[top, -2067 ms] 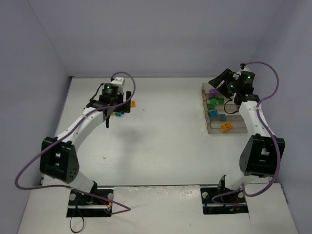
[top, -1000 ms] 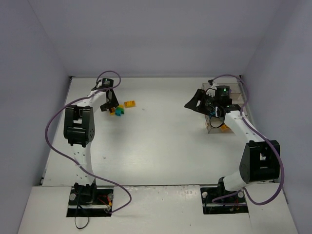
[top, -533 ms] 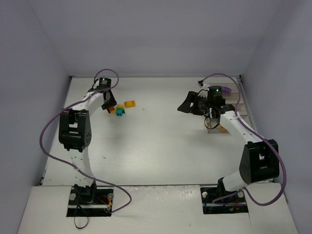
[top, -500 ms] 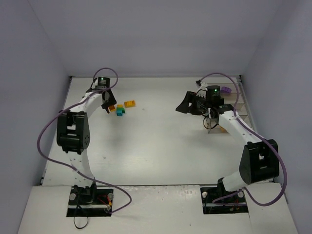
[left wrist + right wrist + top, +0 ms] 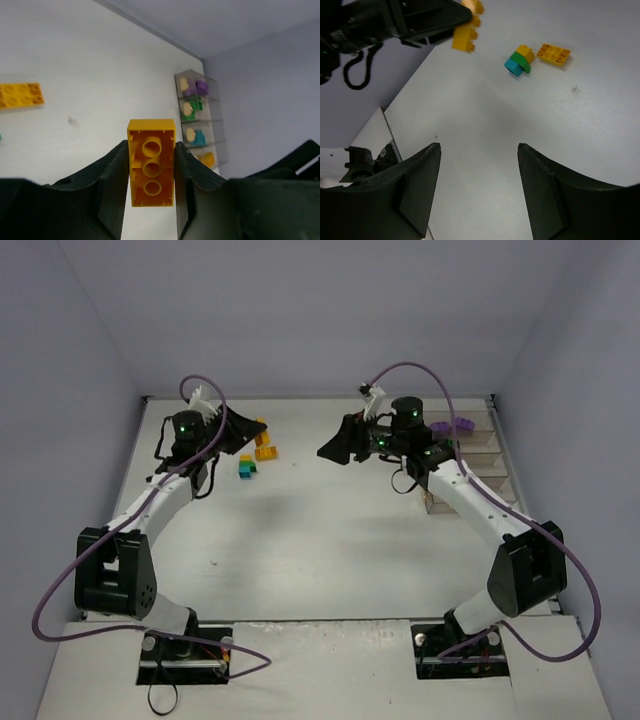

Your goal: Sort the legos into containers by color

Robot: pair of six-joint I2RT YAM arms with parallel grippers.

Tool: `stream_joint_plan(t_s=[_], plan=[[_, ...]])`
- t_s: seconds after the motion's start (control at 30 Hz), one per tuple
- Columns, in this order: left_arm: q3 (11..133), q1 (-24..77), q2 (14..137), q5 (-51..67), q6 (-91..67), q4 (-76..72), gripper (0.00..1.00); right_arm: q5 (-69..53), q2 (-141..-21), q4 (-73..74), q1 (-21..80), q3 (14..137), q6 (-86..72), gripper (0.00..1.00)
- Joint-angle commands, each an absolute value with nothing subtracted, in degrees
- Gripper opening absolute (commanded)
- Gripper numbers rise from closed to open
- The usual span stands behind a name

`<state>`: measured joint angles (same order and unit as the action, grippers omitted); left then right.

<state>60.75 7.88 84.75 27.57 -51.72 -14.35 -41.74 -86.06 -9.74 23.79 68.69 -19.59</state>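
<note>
My left gripper (image 5: pixel 250 430) is shut on an orange lego (image 5: pixel 151 170), held off the table with its hollow underside facing the wrist camera; the same brick (image 5: pixel 465 37) shows in the right wrist view. A flat orange lego (image 5: pixel 266 452) and a small teal, green and orange cluster (image 5: pixel 246 468) lie on the table just below it. My right gripper (image 5: pixel 330 448) hangs open and empty over the table's middle, its jaws wide apart (image 5: pixel 479 146). The containers (image 5: pixel 200 120) stand at the far right, holding purple (image 5: pixel 197 87), green (image 5: pixel 195 106), teal (image 5: pixel 198 137) and orange (image 5: pixel 207 159) legos in separate bins.
A purple piece (image 5: pixel 450 427) shows at the far end of the containers' row (image 5: pixel 497 452), which the right arm partly covers. Purple cables loop above both arms. Walls close the table on the left, back and right.
My left gripper closed on the orange lego, lifted it off the pile and turned toward the right. The right arm swung left, away from the containers, toward the table's middle.
</note>
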Motion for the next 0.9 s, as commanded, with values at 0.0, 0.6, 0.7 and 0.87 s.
stream_joint_plan(t_s=[0.0, 0.6, 0.7, 0.87], plan=[[59.2, 10.2, 83.5, 36.8, -59.2, -30.8, 0.0, -46.9, -87.5, -18.9, 25.9, 72.1, -20.6, 0.59], [54.8, 17.2, 83.3, 43.9, -63.3, -58.3, 0.0, -55.6, -93.2, -30.4, 28.1, 76.4, -30.5, 0.59], [55.0, 17.6, 83.7, 44.6, -64.0, -60.5, 0.0, -55.6, -93.5, -30.4, 28.1, 76.8, -30.8, 0.59], [55.0, 18.2, 83.8, 45.6, -65.0, -63.5, 0.0, -55.5, -93.8, -30.6, 28.2, 76.9, -30.9, 0.59]])
